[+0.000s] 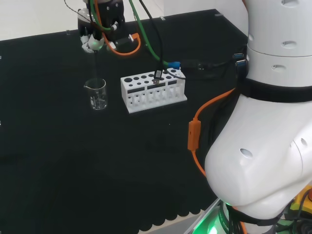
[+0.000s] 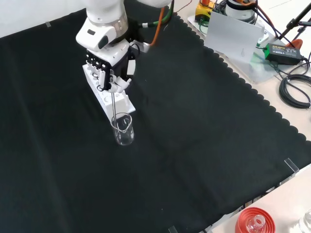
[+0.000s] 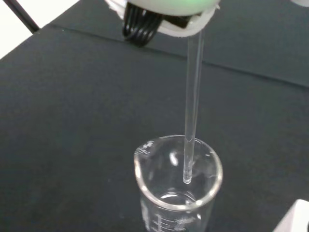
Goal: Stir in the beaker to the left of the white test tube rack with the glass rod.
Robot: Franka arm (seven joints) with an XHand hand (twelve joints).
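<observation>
1. One beaker (image 1: 96, 93) stands on the black cloth (image 1: 58, 161), left of the white test tube rack (image 1: 153, 91) in the head view, a clear gap between them. I read it as empty or nearly so; I cannot tell if liquid sits at the bottom.
2. Hand (image 1: 99, 35) hangs directly above the beaker, fingers curled round the top of the glass rod (image 1: 96, 66). Rod close to upright.
3. Wrist view: rod tip (image 3: 187, 180) is inside the beaker rim (image 3: 145, 181), above the base, nearer one wall than centre.
4. Step in hand, my judgement: lower a little, then stir. I would keep the circles small and centred so the rod clears the wall and spout, and hold it vertical; a sideways push on the glass could tip the beaker.
5. Room: front view shows the rack just behind the beaker (image 2: 123, 129), under the hand (image 2: 111, 73). I would keep any drift away from the rack, toward open cloth. Cloth edges are well apart from the work.
</observation>
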